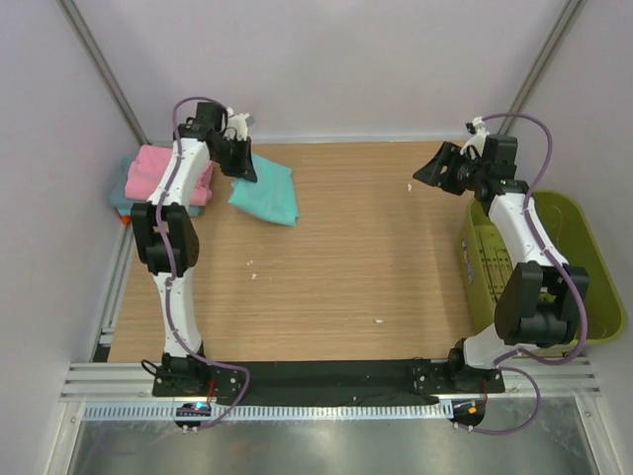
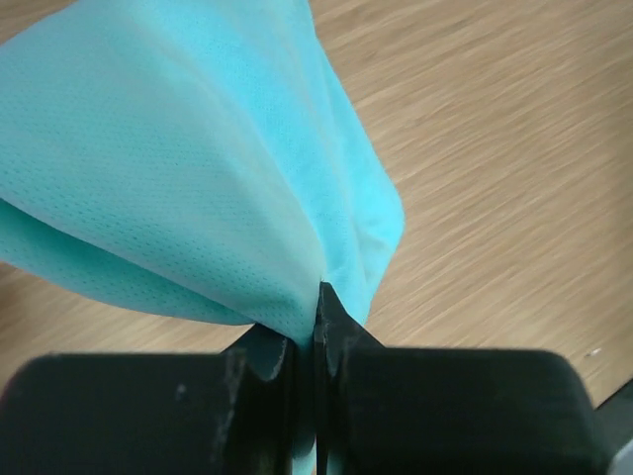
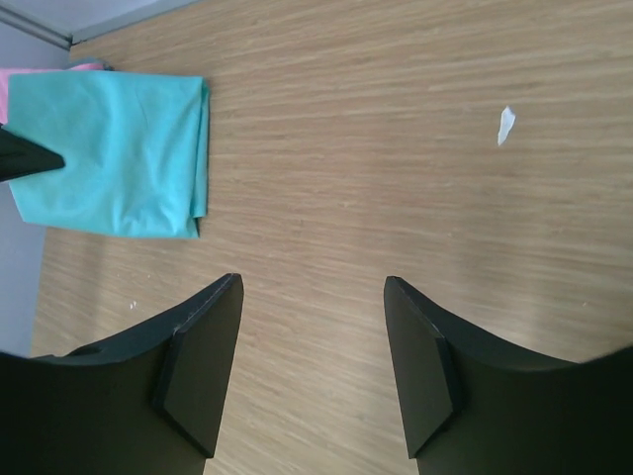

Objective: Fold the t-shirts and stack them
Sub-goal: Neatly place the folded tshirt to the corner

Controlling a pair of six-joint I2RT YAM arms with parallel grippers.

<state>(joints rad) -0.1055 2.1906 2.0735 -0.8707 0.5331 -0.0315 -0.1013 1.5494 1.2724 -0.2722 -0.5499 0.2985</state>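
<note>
Wood-grain table — plain pale walls around it.

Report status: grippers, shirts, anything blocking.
Left gripper shut on edge of teal t-shirt. Right gripper open, empty, above table. Teal t-shirt folded, beside pink t-shirt pile. No obstruction seen.

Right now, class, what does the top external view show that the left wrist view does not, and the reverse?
Only top external: the pink folded t-shirt, the olive-green basket and the right arm. Only left wrist: close up, the left jaws pinched shut on the edge of the teal t-shirt. Both: that teal t-shirt and the wooden table.
</note>
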